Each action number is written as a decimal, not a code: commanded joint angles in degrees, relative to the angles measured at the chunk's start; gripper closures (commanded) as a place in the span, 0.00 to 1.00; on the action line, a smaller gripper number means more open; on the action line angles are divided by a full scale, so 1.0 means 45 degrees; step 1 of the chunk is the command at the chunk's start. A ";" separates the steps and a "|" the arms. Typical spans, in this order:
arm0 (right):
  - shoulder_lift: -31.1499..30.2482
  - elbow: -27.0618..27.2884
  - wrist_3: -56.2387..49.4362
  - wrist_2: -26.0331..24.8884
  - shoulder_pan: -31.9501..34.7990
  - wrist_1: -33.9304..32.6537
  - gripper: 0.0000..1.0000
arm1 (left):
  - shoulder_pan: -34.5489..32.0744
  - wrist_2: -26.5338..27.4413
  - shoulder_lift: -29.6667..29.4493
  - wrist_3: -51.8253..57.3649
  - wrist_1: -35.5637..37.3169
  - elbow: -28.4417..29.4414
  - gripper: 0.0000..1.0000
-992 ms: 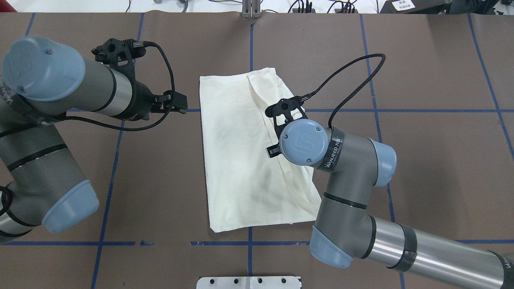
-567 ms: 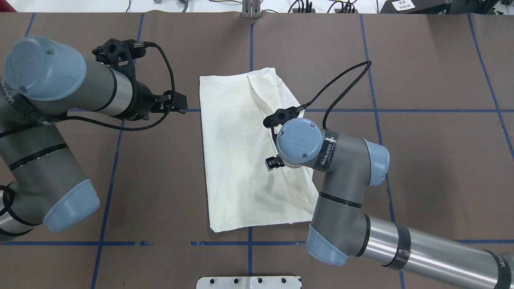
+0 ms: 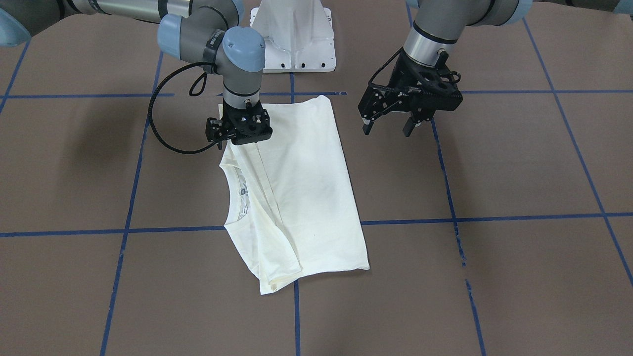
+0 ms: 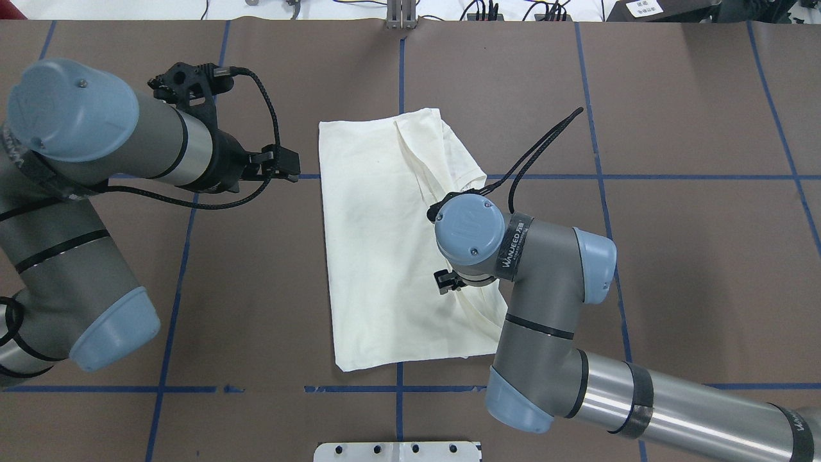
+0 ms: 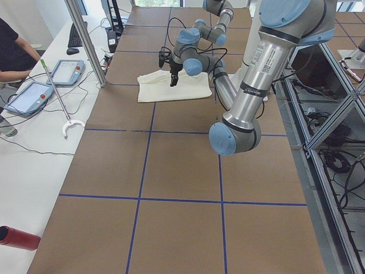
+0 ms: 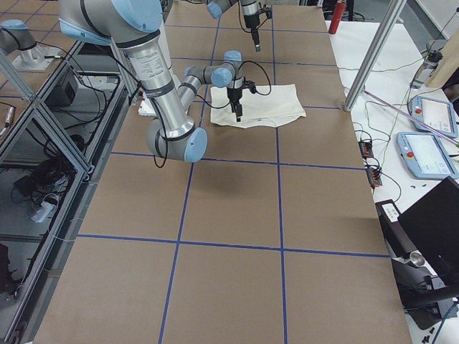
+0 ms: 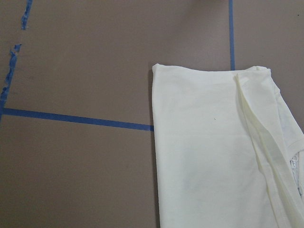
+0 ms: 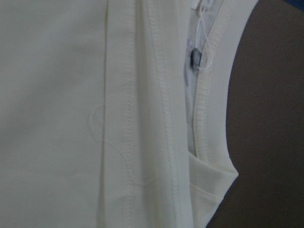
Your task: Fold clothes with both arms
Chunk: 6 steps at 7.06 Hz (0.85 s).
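Surroundings: brown table point(image 4: 673, 256) w/ blue tape grid point(image 4: 641, 176); white base point(image 3: 294, 44) at shirt's robot-side end.
Obstruction: shirt's R edge is covered by R arm's wrist point(image 4: 471, 234) in overhead.
T-shirt point(image 4: 378, 256): laid flat at table ctr, folded, plain side up; long axis robot-to-operator, collar point(image 3: 232, 190) toward robot's R.
L gripper point(image 3: 387, 131): spread, empty, held beside shirt.
R gripper point(image 3: 240, 136): down on the fold; grip state can't be told.
Views: collar is shown by front view and R wrist cam; tag point(image 8: 195, 58) by R wrist cam.
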 commanded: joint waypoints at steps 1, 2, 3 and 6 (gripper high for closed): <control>0.0065 -0.0083 0.0000 0.0555 -0.0160 -0.0097 0.00 | 0.0000 0.0000 -0.0026 -0.0006 -0.0003 -0.0019 0.00; 0.0027 -0.0083 0.0019 0.0617 -0.0179 -0.0135 0.00 | 0.0000 0.0000 -0.0026 -0.0006 -0.0003 -0.0019 0.00; -0.0070 -0.0083 0.0000 0.0618 -0.0160 -0.0155 0.00 | 0.0000 0.0000 -0.0065 -0.0006 -0.0003 0.0000 0.00; -0.0110 -0.0161 0.0000 0.0559 -0.0121 -0.0448 0.00 | 0.0000 0.0000 -0.0085 -0.0025 -0.0022 0.0001 0.00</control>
